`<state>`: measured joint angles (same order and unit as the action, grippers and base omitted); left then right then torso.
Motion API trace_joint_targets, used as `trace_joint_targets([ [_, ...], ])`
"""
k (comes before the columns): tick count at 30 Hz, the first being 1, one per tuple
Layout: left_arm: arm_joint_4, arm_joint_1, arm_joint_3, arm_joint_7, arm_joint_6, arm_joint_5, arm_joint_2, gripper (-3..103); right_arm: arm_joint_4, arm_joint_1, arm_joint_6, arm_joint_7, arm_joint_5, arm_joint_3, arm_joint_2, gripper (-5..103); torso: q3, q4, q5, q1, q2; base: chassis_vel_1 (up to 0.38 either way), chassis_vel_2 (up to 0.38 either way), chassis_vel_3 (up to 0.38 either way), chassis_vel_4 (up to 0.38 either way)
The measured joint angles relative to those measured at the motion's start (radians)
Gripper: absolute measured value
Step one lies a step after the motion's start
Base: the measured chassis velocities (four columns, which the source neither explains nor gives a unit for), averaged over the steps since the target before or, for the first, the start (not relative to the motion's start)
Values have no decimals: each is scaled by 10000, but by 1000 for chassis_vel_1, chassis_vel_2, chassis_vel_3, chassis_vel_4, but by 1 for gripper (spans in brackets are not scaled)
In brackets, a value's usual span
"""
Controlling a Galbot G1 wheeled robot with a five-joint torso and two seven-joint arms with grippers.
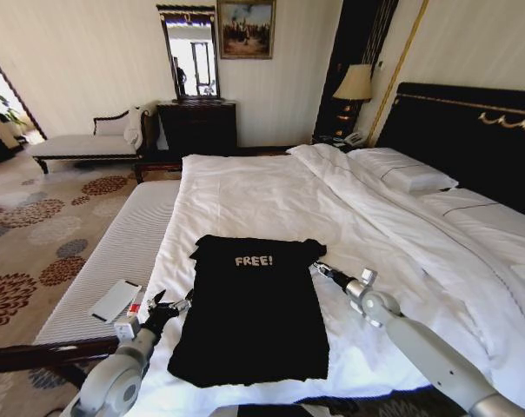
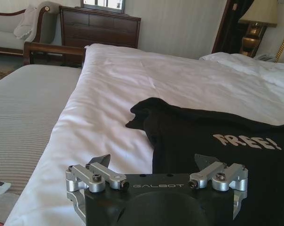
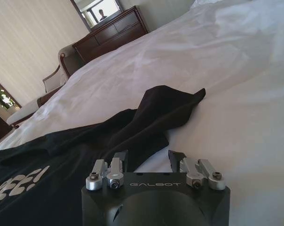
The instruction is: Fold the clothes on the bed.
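On the bed, black T-shirt lies flat; left hand and right hand flank it, left spread wide, right half open.

The black T-shirt lies flat near the foot edge of the bed, its "FREE!" print facing up. The left gripper is open just beside the shirt's left side. The right gripper rests by its right sleeve.
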<state>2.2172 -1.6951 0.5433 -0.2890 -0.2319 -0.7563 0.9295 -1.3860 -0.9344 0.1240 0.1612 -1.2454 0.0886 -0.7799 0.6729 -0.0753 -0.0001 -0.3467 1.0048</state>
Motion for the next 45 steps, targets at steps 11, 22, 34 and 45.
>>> trace_joint_targets([
  [11, 117, -126, 187, 0, 2, -18, -9, 100, 281, 364, -35, 12, 111, -311, -119, 51, 0, 1, 0, 0, 0, 0, 0, 0, 0],
  [22, 214, -275, 380, 5, 13, -44, -7, 100, 483, 590, -45, 24, 214, -574, -249, 41, 0, 0, 0, -1, 0, 0, 0, 0, 0],
  [34, 233, -258, 343, 4, 19, -51, 84, 100, 536, 487, -163, 58, 237, -482, -186, 1, 0, 0, 1, 0, 0, 0, 0, 0, 0],
  [45, 294, -389, 421, 32, 40, -17, 154, 100, -211, -663, -262, -11, 471, 712, -32, 0, -1, 0, 3, 0, 0, 0, 0, 0, 0],
])
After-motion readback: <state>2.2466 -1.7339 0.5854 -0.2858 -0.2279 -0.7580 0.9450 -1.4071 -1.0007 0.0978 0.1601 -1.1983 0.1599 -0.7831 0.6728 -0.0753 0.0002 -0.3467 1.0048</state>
